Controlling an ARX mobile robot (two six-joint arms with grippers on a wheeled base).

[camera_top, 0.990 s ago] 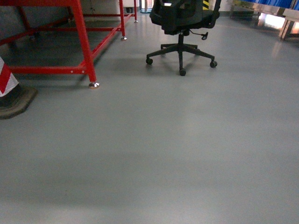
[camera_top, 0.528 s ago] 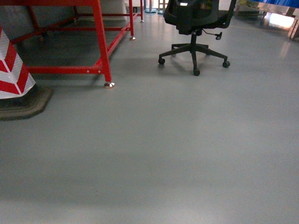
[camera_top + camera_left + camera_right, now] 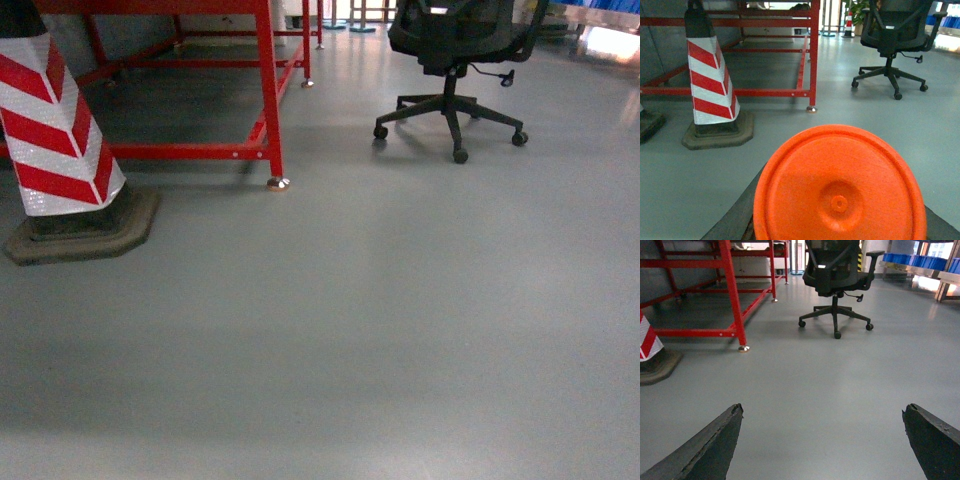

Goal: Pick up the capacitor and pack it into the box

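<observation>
The head view is showing bare grey floor (image 3: 380, 330), with one red steel frame (image 3: 265, 90) standing at upper left, one red-and-white striped cone (image 3: 60, 130) sitting on its dark base at the left edge, and one black office chair (image 3: 455, 60) resting on its five-wheeled foot at upper right. Neither arm is appearing in this view.

The left wrist camera is looking over one round orange disc (image 3: 840, 185) that is filling the lower middle of its picture, with dark edges of the left gripper (image 3: 840, 220) showing on either side below it. The jaws appear to be sitting against the disc's sides, though whether they are pressing on it cannot be told. Beyond it one striped cone is standing whole, a second base is peeking in at the far left edge, and a third small cone is standing far off by a potted plant (image 3: 860, 10).

The right gripper (image 3: 822, 440) is holding its jaws wide apart with nothing between them, two dark tips framing the floor. Blue bins (image 3: 915, 260) are lining a shelf at upper right.

No box is showing in any view.
</observation>
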